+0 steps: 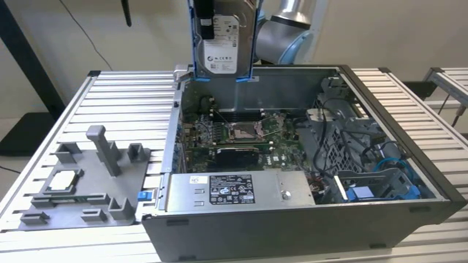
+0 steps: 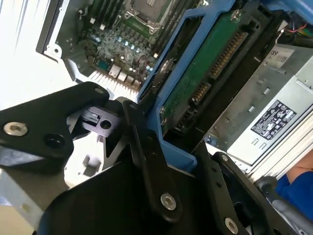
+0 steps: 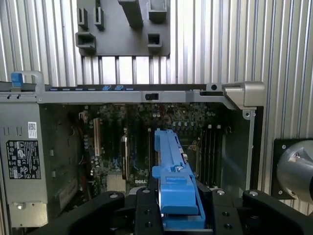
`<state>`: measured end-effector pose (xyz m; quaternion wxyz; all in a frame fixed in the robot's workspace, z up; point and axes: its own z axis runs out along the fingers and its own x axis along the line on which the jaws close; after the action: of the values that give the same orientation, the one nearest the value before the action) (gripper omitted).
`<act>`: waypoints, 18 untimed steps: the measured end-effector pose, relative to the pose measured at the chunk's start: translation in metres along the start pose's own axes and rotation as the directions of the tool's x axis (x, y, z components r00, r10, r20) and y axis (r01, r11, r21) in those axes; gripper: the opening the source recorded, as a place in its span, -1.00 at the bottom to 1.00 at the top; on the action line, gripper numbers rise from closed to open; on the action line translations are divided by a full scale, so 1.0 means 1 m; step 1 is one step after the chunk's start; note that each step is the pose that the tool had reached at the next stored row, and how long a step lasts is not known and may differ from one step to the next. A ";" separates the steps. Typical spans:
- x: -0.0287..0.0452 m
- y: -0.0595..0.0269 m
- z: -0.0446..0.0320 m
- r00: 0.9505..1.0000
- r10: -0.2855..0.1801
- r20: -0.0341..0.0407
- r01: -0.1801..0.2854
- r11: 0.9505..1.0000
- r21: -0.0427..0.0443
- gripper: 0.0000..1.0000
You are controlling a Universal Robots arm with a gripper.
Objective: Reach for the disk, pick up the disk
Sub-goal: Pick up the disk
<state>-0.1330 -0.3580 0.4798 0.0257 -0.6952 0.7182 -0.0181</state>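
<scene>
**Disk held up over the open computer case**

The jaws pinch the disk (image 1: 221,44) by its blue rail and hold it upright over the rear wall of the computer case (image 1: 409,181). Below lie the motherboard (image 1: 241,134) and, nearer the front, the labelled power supply (image 1: 234,189). Cables crowd the exterior view's right. A grey fixture tray (image 1: 80,186) sits beside the case on the slatted metal worktop (image 1: 124,98), before a pale wall.
</scene>
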 end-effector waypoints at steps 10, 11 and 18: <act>-0.0005 -0.0218 0.0014 1.000 0.000 0.000 0.000 1.000 0.000 -1.00; -0.0006 -0.0239 0.0015 1.000 0.000 0.000 0.000 1.000 0.000 -1.00; -0.0009 -0.0383 0.0024 1.000 0.000 0.000 0.000 1.000 0.000 -1.00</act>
<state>-0.0946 -0.3583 0.4798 0.0257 -0.6951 0.7182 -0.0181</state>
